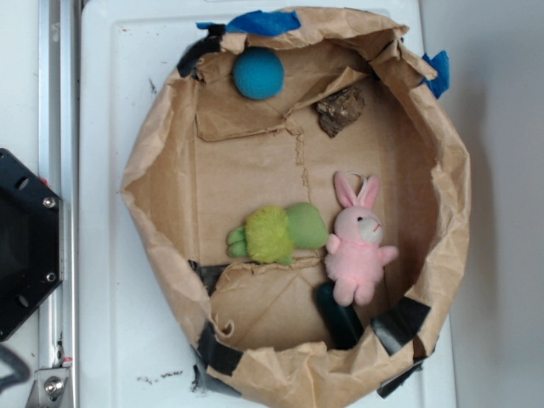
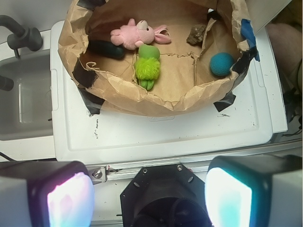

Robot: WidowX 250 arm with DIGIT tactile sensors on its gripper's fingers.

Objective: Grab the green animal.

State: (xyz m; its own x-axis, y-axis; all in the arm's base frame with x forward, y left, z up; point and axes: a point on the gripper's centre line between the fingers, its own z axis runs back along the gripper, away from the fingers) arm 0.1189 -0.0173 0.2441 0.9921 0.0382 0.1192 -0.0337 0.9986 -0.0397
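Note:
The green animal (image 1: 276, 233) lies on its side in the middle of a brown paper-lined basket (image 1: 153, 183), its fuzzy lime body to the left and smooth head toward the pink bunny (image 1: 359, 249). In the wrist view the green animal (image 2: 147, 66) lies far ahead, inside the basket. My gripper (image 2: 149, 196) hangs well short of it, above the black robot base (image 2: 165, 196), open wide with nothing between its pads (image 2: 70, 201). The gripper does not show in the exterior view.
A teal-blue ball (image 1: 258, 73) and a brown rock-like lump (image 1: 341, 109) lie at the basket's far side. A dark object (image 1: 338, 315) lies below the bunny. The basket stands on a white lid (image 2: 156, 132); a metal rail (image 1: 55, 127) runs along its left.

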